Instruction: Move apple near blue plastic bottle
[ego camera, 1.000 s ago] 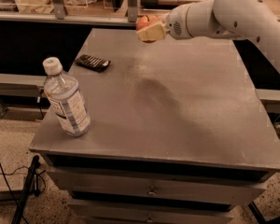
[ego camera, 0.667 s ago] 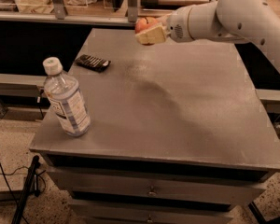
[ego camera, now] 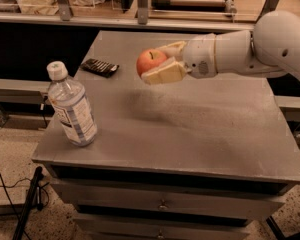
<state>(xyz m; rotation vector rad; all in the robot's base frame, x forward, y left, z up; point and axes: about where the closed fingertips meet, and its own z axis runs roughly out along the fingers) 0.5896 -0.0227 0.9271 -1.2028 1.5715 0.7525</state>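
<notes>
The apple is pinched between the fingers of the gripper, held above the table, well apart from the bottle at the front-left corner; it is best carried left, lowered gently and released just beside the bottle, so nothing is toppled

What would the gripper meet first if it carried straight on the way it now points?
Likely the blue plastic bottle: the gripper, shut on the apple above the table, points left toward it, though depth is unclear.
</notes>
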